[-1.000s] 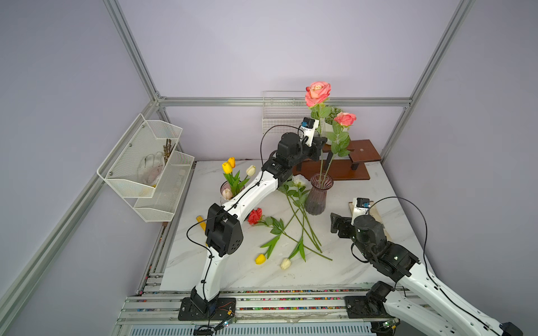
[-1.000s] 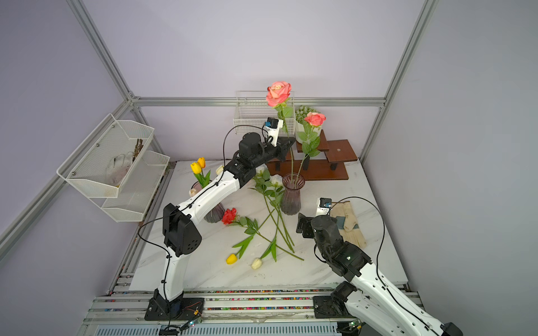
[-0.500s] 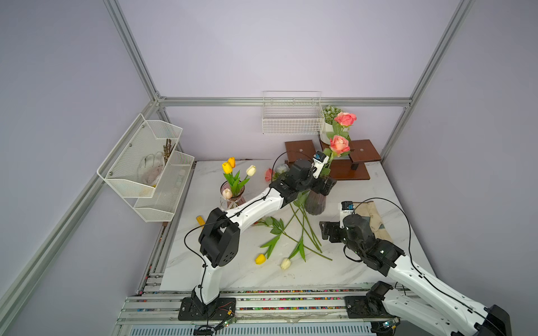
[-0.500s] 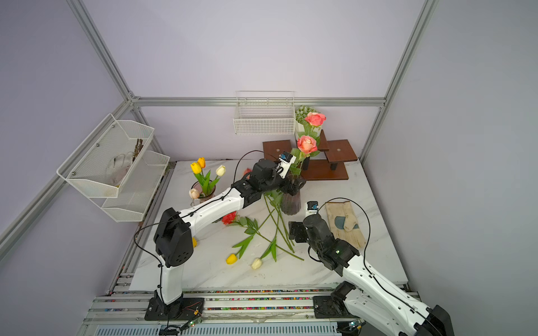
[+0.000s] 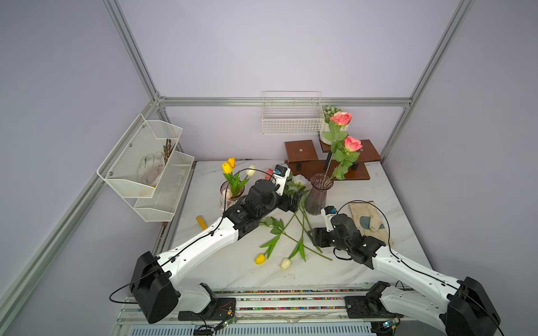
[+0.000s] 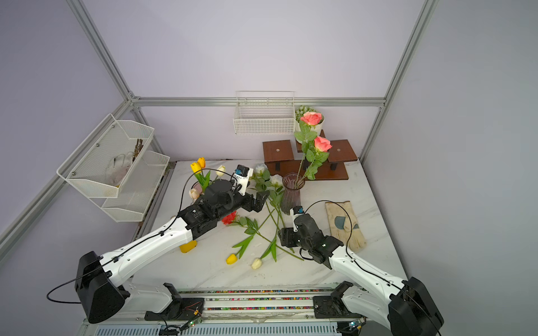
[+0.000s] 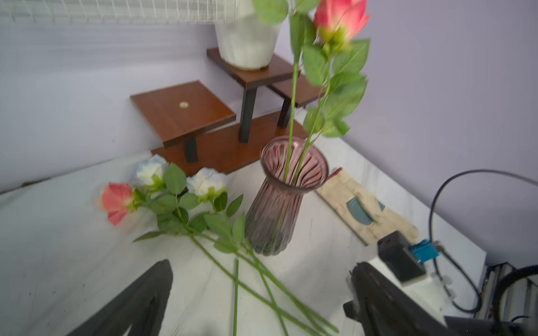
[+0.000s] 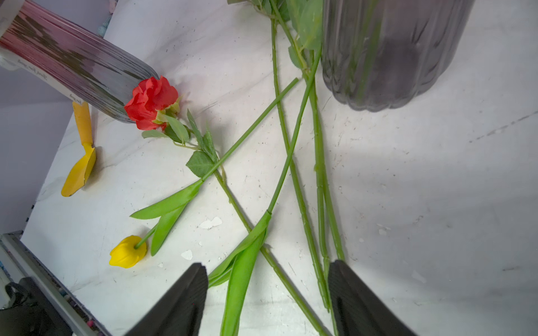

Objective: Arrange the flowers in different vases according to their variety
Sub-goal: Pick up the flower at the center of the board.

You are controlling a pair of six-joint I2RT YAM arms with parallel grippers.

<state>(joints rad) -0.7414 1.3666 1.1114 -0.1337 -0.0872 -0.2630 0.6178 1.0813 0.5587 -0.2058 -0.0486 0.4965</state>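
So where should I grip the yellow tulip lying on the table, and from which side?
Best grip the yellow tulip on its bare stem beyond the leaves, coming from straight above with jaws across it. That stretch lies flat, thin and clear of other stems; nearer the leaves the red rose crosses it.

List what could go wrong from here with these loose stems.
The right hand straddles crossed tulip and rose stems; closing may grab both varieties at once.
The slim vase, top-heavy with two leaning pink roses, stands close to the open left hand; a bump may tip it.
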